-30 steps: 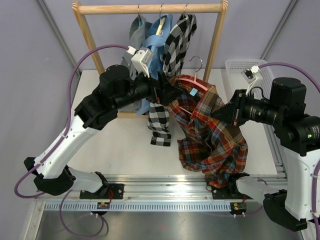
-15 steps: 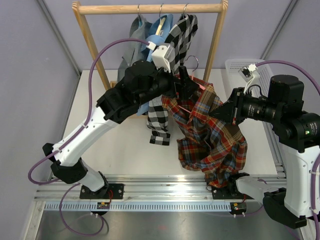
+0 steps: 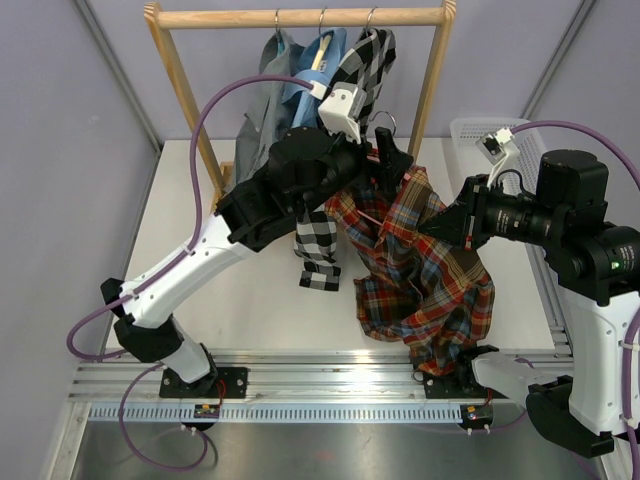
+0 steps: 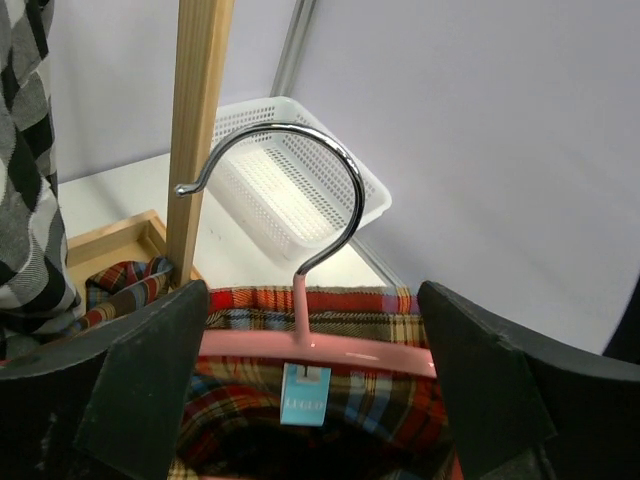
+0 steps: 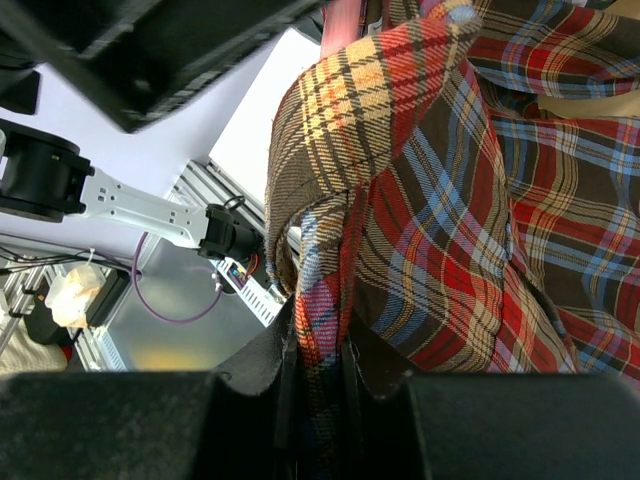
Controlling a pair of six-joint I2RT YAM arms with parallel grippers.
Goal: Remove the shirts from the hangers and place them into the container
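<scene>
Setting: lilac-walled booth, white table (image 3: 200,260), metal rail (image 3: 320,365) along its near edge.

- Wooden rack (image 3: 300,17) – stands along the far edge. Three shirts hang from its bar on silver hooks: grey shirt (image 3: 262,110) on the left, light blue shirt (image 3: 305,70) in the middle, checked shirt (image 3: 318,250) on the right, with its tail hanging low over the middle of the table.
- Container: white lattice basket (image 3: 475,130) at the far right corner, just right of the rack's right upright (image 4: 200,130). In the left wrist view that upright cuts across the basket's left end.
- Plaid shirt (image 3: 420,270) – off the rack, held up between the two arms over the right half of the table. Its lower folds droop to the near edge and over the rail.
- Pink hanger (image 4: 310,345), inside the plaid shirt's collar. Its silver hook (image 4: 330,170) stands free in the air, and a pale blue tag (image 4: 305,395) hangs under the bar.
- Left gripper (image 4: 312,320): jaws spread wide, one finger on each side of the hanger's neck, holding nothing. Its arm reaches across the front of the hanging shirts, covering their middles from above.
- Right gripper (image 5: 320,370): nearly closed, pinching a folded edge of the plaid shirt on the shirt's right side.
- Purple cables (image 3: 215,110) loop from both arms. The left one arcs in front of the grey shirt.
</scene>
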